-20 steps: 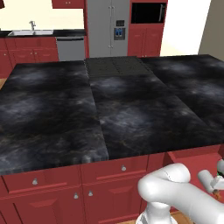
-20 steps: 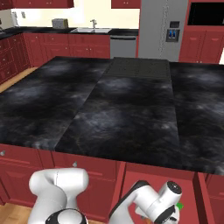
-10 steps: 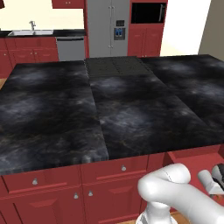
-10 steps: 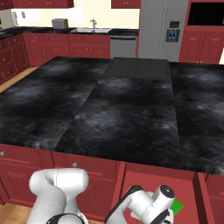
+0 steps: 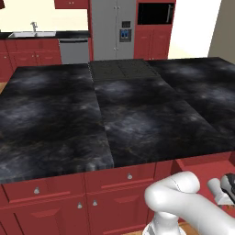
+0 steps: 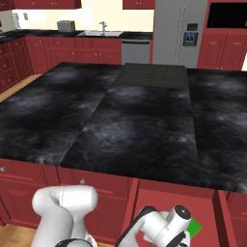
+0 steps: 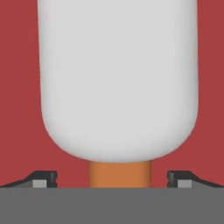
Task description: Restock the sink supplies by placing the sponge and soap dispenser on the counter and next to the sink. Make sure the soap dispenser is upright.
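Note:
The soap dispenser (image 7: 118, 78) looms large in the hand view as a white rounded bottle lying against a red drawer floor. Its orange pump neck (image 7: 119, 174) points toward my gripper (image 7: 112, 177). My gripper is open, its fingertips (image 7: 43, 177) standing wide on either side of the neck with a gap on both sides. In the right base view my wrist (image 6: 169, 226) reaches down into an open red drawer (image 6: 159, 193), and a green sponge (image 6: 195, 226) lies beside it. Far off, the sink (image 6: 101, 33) (image 5: 31, 34) sits in the black counter (image 6: 43, 33) (image 5: 69, 34).
The wide black island slab (image 5: 114, 110) with a cooktop (image 5: 121, 69) lies between me and the sink wall. A silver toaster (image 6: 65, 25) stands on the counter left of the sink. A steel fridge (image 5: 112, 27) and dishwasher (image 5: 73, 49) line the back.
My wrist has edged slightly left and lower into the open drawer, and more of the green sponge shows beside it. The kitchen views have not shifted.

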You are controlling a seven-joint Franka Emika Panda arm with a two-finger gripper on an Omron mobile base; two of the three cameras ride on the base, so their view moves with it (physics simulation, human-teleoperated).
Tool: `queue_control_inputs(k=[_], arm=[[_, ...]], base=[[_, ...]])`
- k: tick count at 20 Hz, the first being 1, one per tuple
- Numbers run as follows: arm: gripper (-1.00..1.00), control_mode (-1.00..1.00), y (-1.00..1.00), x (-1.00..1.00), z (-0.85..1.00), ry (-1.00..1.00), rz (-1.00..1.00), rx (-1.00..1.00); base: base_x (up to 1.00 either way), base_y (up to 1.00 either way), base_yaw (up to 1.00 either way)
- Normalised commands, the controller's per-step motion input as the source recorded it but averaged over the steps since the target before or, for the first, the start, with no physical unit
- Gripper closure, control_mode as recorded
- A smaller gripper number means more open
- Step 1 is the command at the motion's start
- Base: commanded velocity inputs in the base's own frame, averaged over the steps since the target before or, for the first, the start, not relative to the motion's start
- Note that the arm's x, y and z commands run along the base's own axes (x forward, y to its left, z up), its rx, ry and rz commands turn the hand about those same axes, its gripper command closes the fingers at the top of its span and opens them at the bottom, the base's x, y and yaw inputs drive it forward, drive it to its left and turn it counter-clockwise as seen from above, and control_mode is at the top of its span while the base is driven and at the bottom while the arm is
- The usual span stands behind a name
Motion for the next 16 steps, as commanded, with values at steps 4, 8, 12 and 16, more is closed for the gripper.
queue_control_inputs(k=[4, 8, 12, 16], arm=[[1.0, -1.0, 0.04, 0.06, -0.15, 0.0, 0.05, 0.0], [1.0, -1.0, 0.04, 0.0, -0.17, 0.0, 0.05, 0.0], [1.0, -1.0, 0.0, 0.0, -0.04, 0.0, 0.05, 0.0], [1.0, -1.0, 0.0, -0.02, 0.11, -0.09, 0.02, 0.0]], base=[[0.0, 0.0, 0.0], [0.0, 0.0, 0.0], [0.0, 0.0, 0.0], [0.0, 0.0, 0.0]])
